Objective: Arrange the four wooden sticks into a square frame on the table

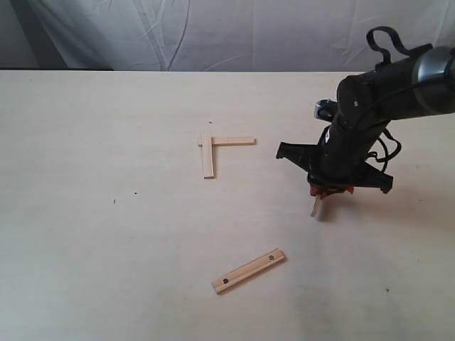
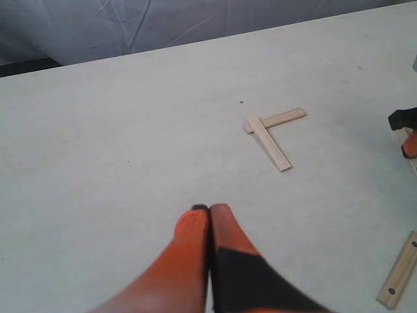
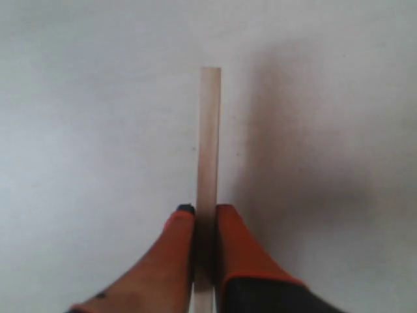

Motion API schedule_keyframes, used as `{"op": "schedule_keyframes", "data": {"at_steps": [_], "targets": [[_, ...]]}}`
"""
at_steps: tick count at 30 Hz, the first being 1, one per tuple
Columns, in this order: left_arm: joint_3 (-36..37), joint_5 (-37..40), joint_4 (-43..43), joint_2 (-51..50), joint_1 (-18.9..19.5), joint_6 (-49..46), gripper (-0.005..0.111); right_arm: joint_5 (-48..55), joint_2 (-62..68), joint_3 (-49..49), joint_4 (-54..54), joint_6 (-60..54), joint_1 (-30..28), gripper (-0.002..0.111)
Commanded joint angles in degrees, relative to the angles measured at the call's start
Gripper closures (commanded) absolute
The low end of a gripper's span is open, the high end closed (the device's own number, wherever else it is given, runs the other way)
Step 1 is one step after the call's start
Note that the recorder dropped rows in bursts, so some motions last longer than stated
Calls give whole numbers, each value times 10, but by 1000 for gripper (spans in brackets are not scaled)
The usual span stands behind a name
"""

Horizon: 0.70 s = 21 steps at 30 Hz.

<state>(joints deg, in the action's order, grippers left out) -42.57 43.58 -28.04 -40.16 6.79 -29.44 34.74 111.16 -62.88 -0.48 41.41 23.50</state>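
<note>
Fingers (image 3: pixel 238 244) of right gripper (image 3: pixel 205 212): rounded matte orange tips on black bases, clamped around the middle of held slat (image 3: pixel 208 143), a thin, straight, pale-tan wood strip w/ square-cut far end.

Ext. view: right gripper (image 1: pixel 323 193) sits right of centre under a black jointed arm (image 1: pixel 377 99). The held slat (image 1: pixel 315 207) pokes out below it, tilted. Cannot tell whether its tip touches the table (image 1: pixel 85 249), a smooth pale cream wood-grain top w/ a few tiny dark specks.

Just above centre, two flat tan slats meet at approx. a right angle. The vertical slat (image 1: pixel 207 158) crosses the horizontal slat (image 1: pixel 234 141) near their ends, w/ short stubs protruding, and looks to lie on top. This makes one L-corner (image 1: pixel 207 141), so two of the square's four sides are laid.

Lower centre: dotted slat (image 1: pixel 249 271), lying diagonally, well apart from the L-corner, one small dark dot near each end.

Left gripper (image 2: pixel 208 210): orange pads (image 2: pixel 190 228) pressed together, nothing between them, above bare table.

Along the top edge hangs a wrinkled white cloth backdrop (image 1: pixel 178 35).
</note>
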Motion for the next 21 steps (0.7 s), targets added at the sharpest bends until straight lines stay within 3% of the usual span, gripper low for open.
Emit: {"op": "schedule_keyframes", "data": {"at_steps": [1,6,8,21], "targets": [[4,-10,-2,4,0,4,107,-12,-11,-9,55,-79,-1,108],[4,-11,-2,4,0,4,107,-23,5,-9,331,-383,-1,108],[4,-11,-2,4,0,4,107,-26,19,-9,375,-435,-1,108],[4,-11,3,4,0,4,107,-22,47,-9,364,-432,-1,108]]}}
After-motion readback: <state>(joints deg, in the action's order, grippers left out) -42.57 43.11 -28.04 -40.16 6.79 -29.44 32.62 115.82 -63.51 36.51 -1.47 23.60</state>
